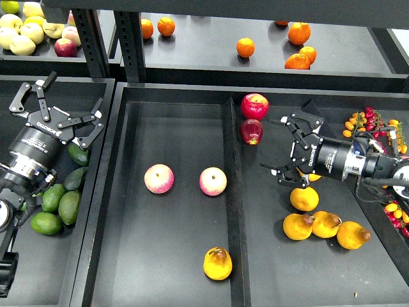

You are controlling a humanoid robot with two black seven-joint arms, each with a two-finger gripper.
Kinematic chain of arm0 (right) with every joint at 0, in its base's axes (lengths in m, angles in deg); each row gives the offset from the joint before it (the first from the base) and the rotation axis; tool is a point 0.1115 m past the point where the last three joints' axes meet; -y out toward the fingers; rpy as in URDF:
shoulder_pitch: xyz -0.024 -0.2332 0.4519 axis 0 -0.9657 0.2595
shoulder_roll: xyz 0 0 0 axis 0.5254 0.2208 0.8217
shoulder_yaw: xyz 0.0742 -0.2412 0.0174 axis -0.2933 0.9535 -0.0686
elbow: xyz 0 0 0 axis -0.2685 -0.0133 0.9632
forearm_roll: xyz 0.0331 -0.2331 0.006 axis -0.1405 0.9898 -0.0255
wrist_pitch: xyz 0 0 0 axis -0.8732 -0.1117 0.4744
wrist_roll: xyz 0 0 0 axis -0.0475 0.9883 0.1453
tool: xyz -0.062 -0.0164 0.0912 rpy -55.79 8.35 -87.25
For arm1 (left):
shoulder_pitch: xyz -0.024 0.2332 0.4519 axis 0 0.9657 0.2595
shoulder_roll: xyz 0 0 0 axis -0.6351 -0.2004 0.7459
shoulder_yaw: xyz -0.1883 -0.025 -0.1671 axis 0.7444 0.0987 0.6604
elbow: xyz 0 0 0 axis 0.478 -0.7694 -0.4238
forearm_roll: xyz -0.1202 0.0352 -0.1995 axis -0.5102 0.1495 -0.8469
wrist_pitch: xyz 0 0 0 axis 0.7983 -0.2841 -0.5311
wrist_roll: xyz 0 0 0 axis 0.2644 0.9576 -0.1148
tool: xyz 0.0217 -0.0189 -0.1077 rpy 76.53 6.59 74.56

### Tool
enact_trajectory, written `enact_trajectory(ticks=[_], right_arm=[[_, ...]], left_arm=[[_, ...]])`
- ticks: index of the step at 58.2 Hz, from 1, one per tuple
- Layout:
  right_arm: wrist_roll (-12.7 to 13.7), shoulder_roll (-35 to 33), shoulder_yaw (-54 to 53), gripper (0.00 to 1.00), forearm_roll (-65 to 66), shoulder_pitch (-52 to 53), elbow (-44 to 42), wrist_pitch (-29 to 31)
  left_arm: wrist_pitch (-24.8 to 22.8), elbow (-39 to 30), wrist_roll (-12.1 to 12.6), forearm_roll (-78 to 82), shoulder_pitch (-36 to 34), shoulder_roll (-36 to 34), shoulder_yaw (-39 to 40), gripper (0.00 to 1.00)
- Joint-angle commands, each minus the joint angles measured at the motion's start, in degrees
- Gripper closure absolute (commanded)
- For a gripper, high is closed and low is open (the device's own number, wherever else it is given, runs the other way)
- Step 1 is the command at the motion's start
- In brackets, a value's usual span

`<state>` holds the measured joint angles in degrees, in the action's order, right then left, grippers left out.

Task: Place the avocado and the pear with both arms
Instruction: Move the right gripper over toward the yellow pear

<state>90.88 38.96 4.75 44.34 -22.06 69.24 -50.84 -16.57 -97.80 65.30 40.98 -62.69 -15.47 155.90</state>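
Both grippers spread, empty: left gripper point(56, 110) above avocados point(59, 204) in left bin, right gripper point(293, 148) over pear cluster point(326, 225). Blotched pear point(218, 263) sits centre tray. Risk: crowded fruit rolls, grabbing a neighbour.

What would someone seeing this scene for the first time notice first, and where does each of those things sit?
Two black robot arms reach in over dark trays: the left tool hangs open above a cluster of green avocados at the left edge, and the right tool is spread open above a group of golden pears. In the middle tray, two pink apples lie side by side, with a lone blotched pear nearer the front.
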Motion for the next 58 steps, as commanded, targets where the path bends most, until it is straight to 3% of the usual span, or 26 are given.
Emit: enact_trajectory(ticks=[1,20,32,58], right_arm=[[0.0,-0.3,3.1,0.01,1.1,1.1,0.4,0.0],[0.0,-0.9,5.6,0.01,6.3,3.3,1.7,0.0],[0.0,-2.3,26.4,0.01,11.9,16.2,1.1,0.0],[0.0,8.5,38.2,0.01,12.9,18.1,-0.7,0.0]], left_arm=[[-0.7,0.0,0.1,0.0,0.0,0.0,0.0,0.0],[-1.6,0.6,0.1,0.0,0.0,0.0,-0.1,0.0],[-2.0,0.5,0.1,0.0,0.0,0.0,-0.7,0.0],[-2.1,0.6,0.1,0.0,0.1,0.0,-1.6,0.0]])
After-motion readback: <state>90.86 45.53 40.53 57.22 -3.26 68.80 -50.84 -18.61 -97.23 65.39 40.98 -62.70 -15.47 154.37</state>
